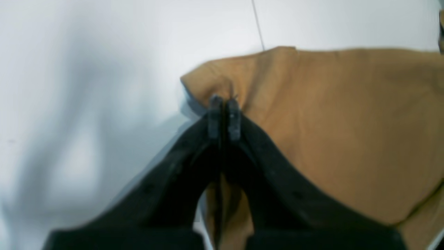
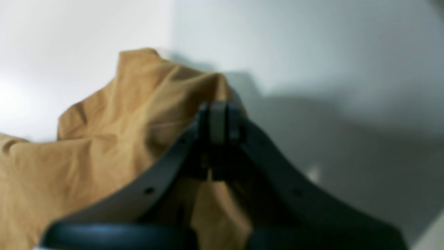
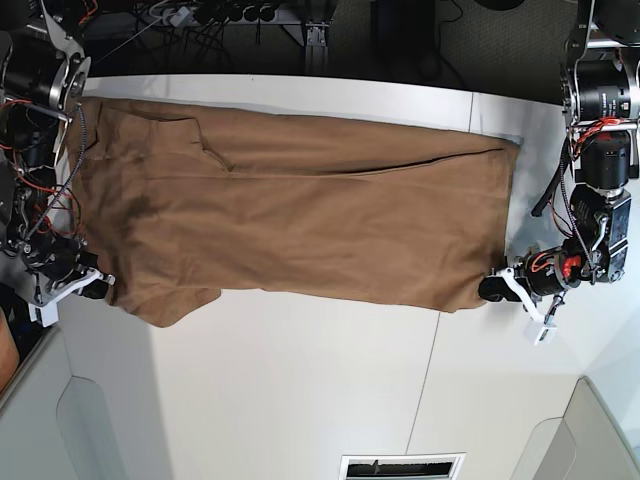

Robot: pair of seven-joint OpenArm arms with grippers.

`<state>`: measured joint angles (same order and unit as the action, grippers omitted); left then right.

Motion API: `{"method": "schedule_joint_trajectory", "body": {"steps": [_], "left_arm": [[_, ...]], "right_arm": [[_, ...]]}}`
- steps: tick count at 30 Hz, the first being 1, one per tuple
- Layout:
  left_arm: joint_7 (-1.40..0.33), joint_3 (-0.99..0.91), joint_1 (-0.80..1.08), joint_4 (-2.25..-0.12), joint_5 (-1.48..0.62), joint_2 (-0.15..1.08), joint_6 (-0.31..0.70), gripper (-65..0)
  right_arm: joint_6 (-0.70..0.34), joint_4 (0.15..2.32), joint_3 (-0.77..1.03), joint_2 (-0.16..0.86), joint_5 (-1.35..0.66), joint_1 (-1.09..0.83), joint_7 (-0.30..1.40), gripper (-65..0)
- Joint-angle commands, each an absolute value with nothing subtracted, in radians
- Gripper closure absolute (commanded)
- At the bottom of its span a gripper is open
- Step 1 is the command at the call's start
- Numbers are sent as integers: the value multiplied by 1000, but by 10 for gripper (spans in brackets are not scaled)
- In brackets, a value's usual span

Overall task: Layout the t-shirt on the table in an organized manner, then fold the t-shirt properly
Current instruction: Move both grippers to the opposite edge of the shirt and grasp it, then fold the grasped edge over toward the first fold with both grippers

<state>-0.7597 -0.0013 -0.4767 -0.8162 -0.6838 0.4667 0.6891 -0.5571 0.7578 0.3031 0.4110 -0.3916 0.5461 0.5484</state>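
Note:
The tan t-shirt (image 3: 300,210) lies stretched as a long band across the far half of the white table (image 3: 300,390). My left gripper (image 3: 487,290) sits at the shirt's near right corner, shut on the cloth. In the left wrist view that gripper (image 1: 224,102) pinches a bunched fold of the t-shirt (image 1: 347,128), with fabric showing between the black fingers. My right gripper (image 3: 97,287) is at the shirt's near left corner. In the right wrist view this gripper (image 2: 218,107) is shut on a raised corner of the t-shirt (image 2: 104,139).
A thin dark seam (image 3: 425,390) runs across the tabletop toward the near edge. A small vent (image 3: 402,467) sits at the table's front edge. Cables and equipment (image 3: 220,15) lie beyond the far edge. Arm bases with wiring stand at both sides.

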Motion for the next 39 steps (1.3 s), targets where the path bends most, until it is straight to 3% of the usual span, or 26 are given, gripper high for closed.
{"method": "schedule_joint_trajectory", "body": {"steps": [1, 16, 26, 37, 38, 39], "left_arm": [[-766, -6, -506, -853, -729, 492, 698, 0], [-1079, -6, -369, -1118, -1027, 660, 698, 0], [-1079, -6, -310, -1129, -1045, 689, 698, 0], [-1085, -6, -285, -1129, -1059, 690, 698, 0], [-1085, -6, -280, -1129, -1059, 690, 698, 0], [-1085, -6, -274, -1129, -1059, 690, 698, 0]], "right_arm": [[-566, 795, 305, 435, -424, 575, 545, 0], [-564, 1212, 311, 469, -524, 289, 652, 0], [-565, 1349, 455, 471, -584, 105, 656, 0], [-564, 1356, 464, 467, -604, 13, 672, 0], [-564, 1356, 464, 467, -607, 14, 683, -6], [-564, 1356, 464, 467, -610, 14, 686, -96]]}}
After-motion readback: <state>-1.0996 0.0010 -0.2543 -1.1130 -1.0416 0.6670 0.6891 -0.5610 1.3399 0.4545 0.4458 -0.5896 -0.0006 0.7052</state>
